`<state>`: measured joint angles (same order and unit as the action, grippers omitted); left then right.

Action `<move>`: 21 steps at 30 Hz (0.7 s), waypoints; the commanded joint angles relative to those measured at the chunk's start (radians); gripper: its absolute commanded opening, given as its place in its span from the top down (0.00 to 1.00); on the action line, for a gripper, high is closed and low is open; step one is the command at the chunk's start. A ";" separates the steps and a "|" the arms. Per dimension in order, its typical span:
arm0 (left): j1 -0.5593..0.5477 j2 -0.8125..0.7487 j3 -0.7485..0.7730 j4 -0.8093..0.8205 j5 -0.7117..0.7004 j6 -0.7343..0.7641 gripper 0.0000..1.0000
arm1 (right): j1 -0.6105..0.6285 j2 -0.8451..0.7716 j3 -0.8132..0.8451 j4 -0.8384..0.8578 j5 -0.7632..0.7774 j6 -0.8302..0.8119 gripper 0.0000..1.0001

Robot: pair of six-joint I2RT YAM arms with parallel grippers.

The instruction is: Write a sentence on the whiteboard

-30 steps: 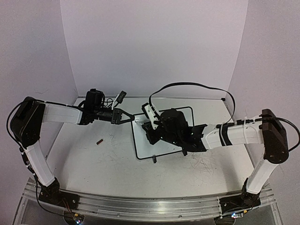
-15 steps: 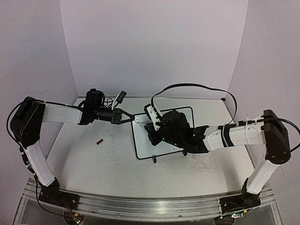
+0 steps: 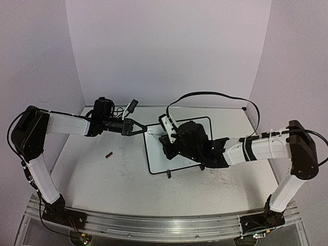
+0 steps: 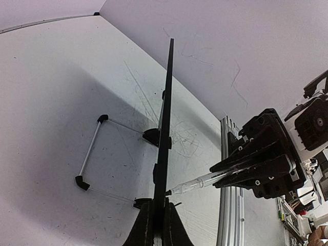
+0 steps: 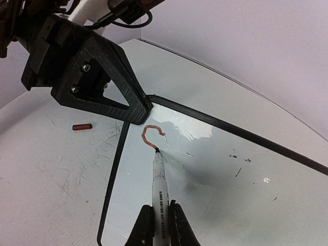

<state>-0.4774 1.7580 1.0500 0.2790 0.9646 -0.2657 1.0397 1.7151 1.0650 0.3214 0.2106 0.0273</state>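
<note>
**Bench** (image 3: pixel 102 179): the white top before you is scuffed all over, and its densest grey scribbles (image 3: pixel 221 179) lie towards the right front.
**Small dark-red cylinder** (image 3: pixel 109 154): you find it lying on its side on the left half of the bench, alone.
**Rail** (image 3: pixel 154 225): a ribbed aluminium strip running along the bench's near edge.
**Backdrop** (image 3: pixel 169 51): plain pale walls closing your view on three sides.
</note>
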 commanded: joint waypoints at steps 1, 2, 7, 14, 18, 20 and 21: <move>-0.009 -0.018 0.005 0.003 -0.020 0.006 1.00 | -0.005 -0.037 -0.018 -0.013 0.059 0.014 1.00; -0.009 -0.018 0.006 0.003 -0.020 0.005 1.00 | -0.006 -0.038 -0.019 -0.013 0.058 0.014 1.00; -0.009 -0.017 0.006 0.003 -0.020 0.006 1.00 | -0.005 -0.038 -0.020 -0.015 0.039 0.014 1.00; -0.009 -0.018 0.006 0.003 -0.019 0.006 1.00 | -0.005 -0.029 -0.019 -0.016 0.010 0.017 1.00; -0.009 -0.018 0.006 0.003 -0.019 0.006 1.00 | -0.005 -0.028 -0.019 -0.017 -0.001 0.020 1.00; -0.009 -0.020 0.007 0.003 -0.019 0.006 1.00 | -0.005 -0.026 -0.020 -0.018 -0.006 0.021 1.00; -0.009 -0.020 0.006 0.003 -0.020 0.006 1.00 | -0.004 -0.025 -0.021 -0.018 -0.008 0.021 1.00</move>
<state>-0.4774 1.7580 1.0500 0.2790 0.9649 -0.2657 1.0397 1.7084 1.0531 0.3210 0.2101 0.0316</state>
